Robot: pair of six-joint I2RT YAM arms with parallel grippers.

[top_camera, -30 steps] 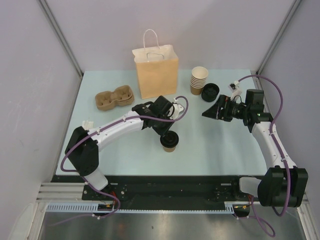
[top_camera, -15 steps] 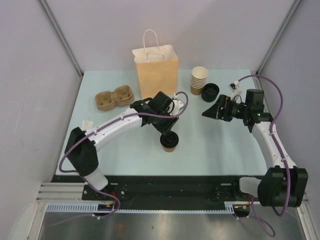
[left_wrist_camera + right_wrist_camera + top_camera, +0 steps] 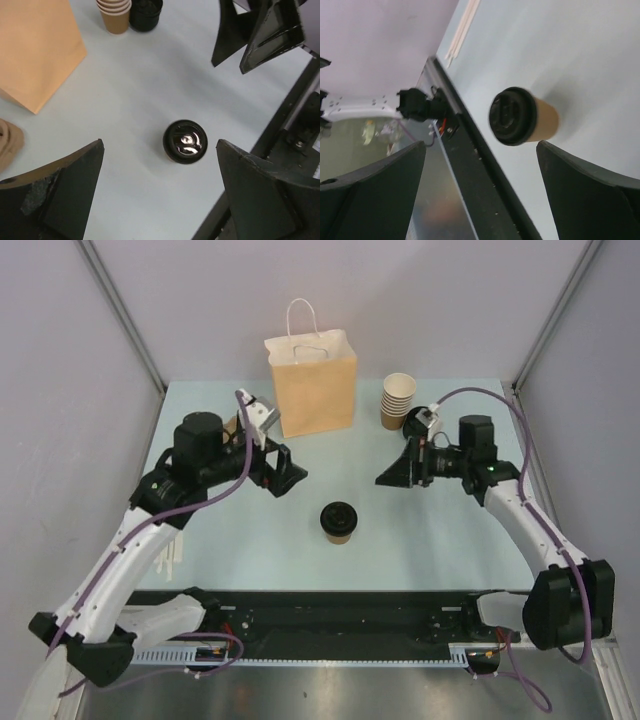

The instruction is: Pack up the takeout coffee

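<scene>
**A:** What had changed in that last half second?

**B:** The left fingers (image 3: pixel 286 476) had been right on top of the takeout coffee (image 3: pixel 339 522). They had since pulled away to the left of centre in the top view. The right fingers (image 3: pixel 398 470) had swung in from the right, toward the middle of the frame.

**A:** And the cup?

**B:** It stood upright and alone on the table (image 3: pixel 250 540), just below centre, black lid on. The paper bag (image 3: pixel 312 383) waited at upper centre, well apart from it.

**A:** Was either arm holding anything?

**B:** No. Both pairs of fingers were spread wide and empty. In the left wrist view the lid (image 3: pixel 185 141) showed at mid-frame in the gap between the fingers, but clearly far off and untouched. In the right wrist view the cup (image 3: pixel 520 116) also sat between the fingers, near centre, with bare table all round it.

**A:** What did that mean for the packing?

**B:** I judged the left arm had finished with the cup. The right arm seemed to be lining up to lift it into the bag.
</scene>
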